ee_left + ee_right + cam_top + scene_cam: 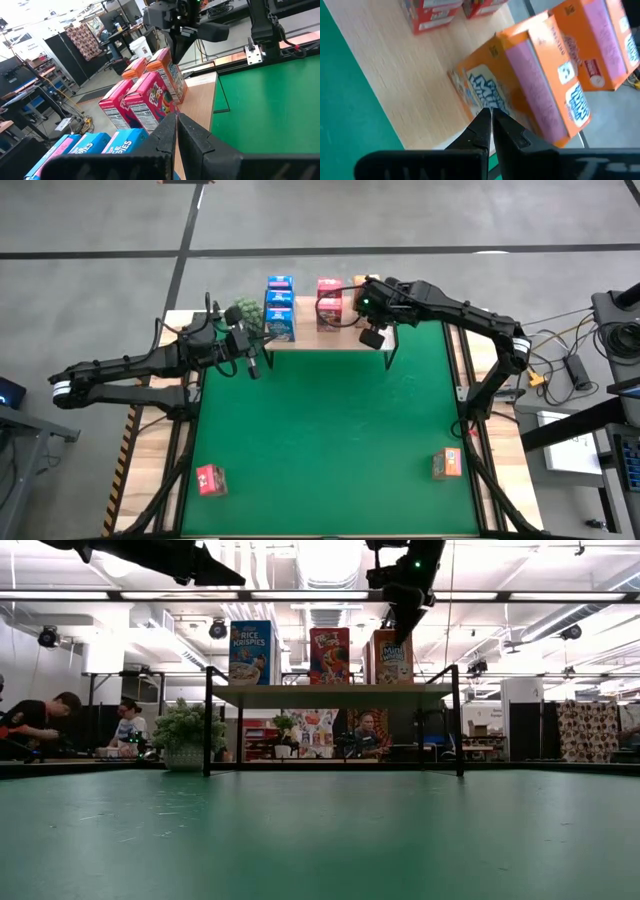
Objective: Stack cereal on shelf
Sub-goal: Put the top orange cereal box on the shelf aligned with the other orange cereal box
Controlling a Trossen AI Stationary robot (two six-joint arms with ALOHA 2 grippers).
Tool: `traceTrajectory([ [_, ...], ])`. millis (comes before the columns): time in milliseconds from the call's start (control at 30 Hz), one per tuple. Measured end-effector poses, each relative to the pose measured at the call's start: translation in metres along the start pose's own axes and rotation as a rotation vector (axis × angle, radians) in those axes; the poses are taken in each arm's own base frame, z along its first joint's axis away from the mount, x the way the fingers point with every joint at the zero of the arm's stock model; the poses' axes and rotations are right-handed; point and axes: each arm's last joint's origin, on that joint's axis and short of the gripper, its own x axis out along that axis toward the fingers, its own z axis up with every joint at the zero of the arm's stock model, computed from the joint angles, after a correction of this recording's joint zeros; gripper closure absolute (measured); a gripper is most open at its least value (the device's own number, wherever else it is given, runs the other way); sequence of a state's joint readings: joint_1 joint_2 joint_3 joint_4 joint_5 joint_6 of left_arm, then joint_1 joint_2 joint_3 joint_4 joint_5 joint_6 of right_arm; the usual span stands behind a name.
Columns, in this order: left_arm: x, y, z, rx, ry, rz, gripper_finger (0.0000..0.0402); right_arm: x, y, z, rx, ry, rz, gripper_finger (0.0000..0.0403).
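Note:
The shelf (pixel 345 340) (pixel 330 695) stands at the table's far edge. Blue cereal boxes (pixel 279 305) (pixel 255 652), pink-red ones (pixel 329 300) (pixel 329 655) and orange ones (pixel 540 85) (pixel 392 656) stand upright on its plank. A pink-red box (pixel 211 478) and an orange box (pixel 446 464) lie on the green mat near the front edge. My right gripper (pixel 491 120) (pixel 402 625) is shut, pointing down over the shelf's right end, just in front of the nearest orange box. My left gripper (pixel 176 125) (pixel 250 365) is shut and hovers left of the shelf, touching nothing. My right gripper comes from above with shut fingers at the front face of the nearest orange box (pixel 485 95), close to its top edge. I cannot tell whether the fingertips touch the box. The box stands upright on the shelf plank.
A green leafy plant (pixel 245 315) (pixel 185 730) sits at the shelf's left end, close to my left gripper. The shelf's black legs (pixel 208 720) (pixel 458 720) stand on the mat. The mat's middle (pixel 330 420) is bare. People sit in the room beyond the table.

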State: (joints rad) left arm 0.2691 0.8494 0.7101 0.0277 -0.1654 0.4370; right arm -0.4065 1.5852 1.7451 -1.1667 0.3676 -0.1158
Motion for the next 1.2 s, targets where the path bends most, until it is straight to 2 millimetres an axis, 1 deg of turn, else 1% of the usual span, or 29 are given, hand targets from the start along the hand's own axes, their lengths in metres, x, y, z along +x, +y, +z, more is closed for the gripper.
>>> traceTrajectory([
  [567, 0.000, 0.000, 0.000, 0.000, -0.001, 0.001, 0.0402, 0.000, -0.002, 0.008, -0.011, -0.074, -0.012, 0.0394],
  [733, 0.000, 0.000, 0.000, 0.000, -0.002, 0.000, 0.0402, 0.000, 0.000, 0.005, -0.017, -0.046, -0.005, 0.0394],
  [933, 0.000, 0.000, 0.000, 0.000, -0.001, 0.000, 0.0402, -0.003, 0.000, -0.009, 0.001, 0.076, 0.007, 0.0394],
  [1200, 0.000, 0.000, 0.000, 0.000, -0.001, 0.001, 0.0402, 0.000, -0.004, -0.001, -0.016, 0.003, -0.014, 0.0394],
])
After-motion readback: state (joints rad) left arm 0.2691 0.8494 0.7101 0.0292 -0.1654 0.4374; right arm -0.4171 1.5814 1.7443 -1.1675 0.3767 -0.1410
